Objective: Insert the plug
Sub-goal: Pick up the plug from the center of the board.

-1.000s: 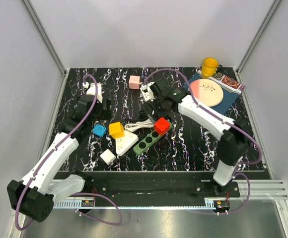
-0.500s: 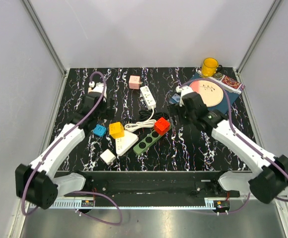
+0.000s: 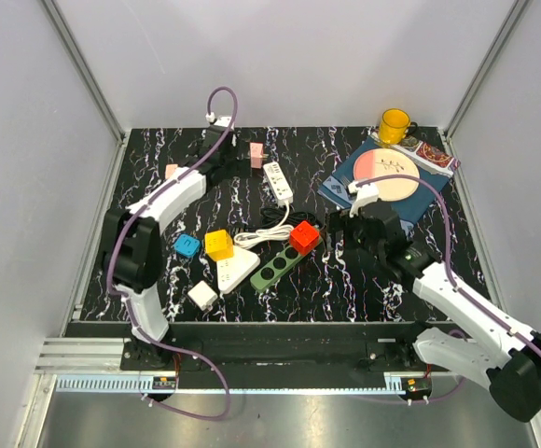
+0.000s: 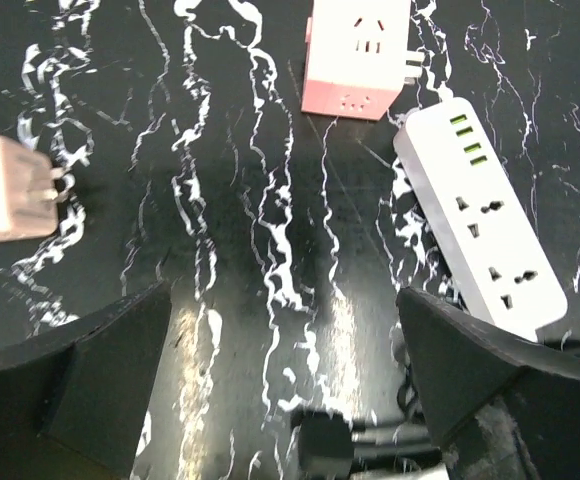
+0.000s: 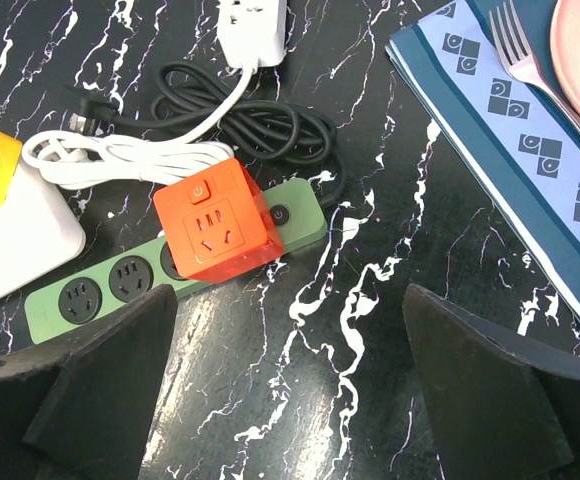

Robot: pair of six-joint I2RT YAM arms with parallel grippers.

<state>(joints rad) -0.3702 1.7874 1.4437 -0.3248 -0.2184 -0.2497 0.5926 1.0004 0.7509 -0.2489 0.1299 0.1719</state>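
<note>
Black plug (image 5: pixel 87 103) lies loose, left of orange cube (image 5: pixel 220 228) seated on green strip (image 5: pixel 105 287); white cord (image 5: pixel 140 155) between. Left claw (image 4: pixel 285 370), right claw (image 5: pixel 290 370) spread, empty.

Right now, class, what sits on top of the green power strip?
An orange cube adapter sits on the green power strip, beside its switch. Two sockets show fully, a third partly. Whatever lies beneath the cube, including any prongs, is covered.

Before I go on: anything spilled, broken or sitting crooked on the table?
Nothing spilled or broken. Only oddity: the black cord and white cord lie coiled over each other just beside the green power strip, close to the orange cube sitting on it.
</note>
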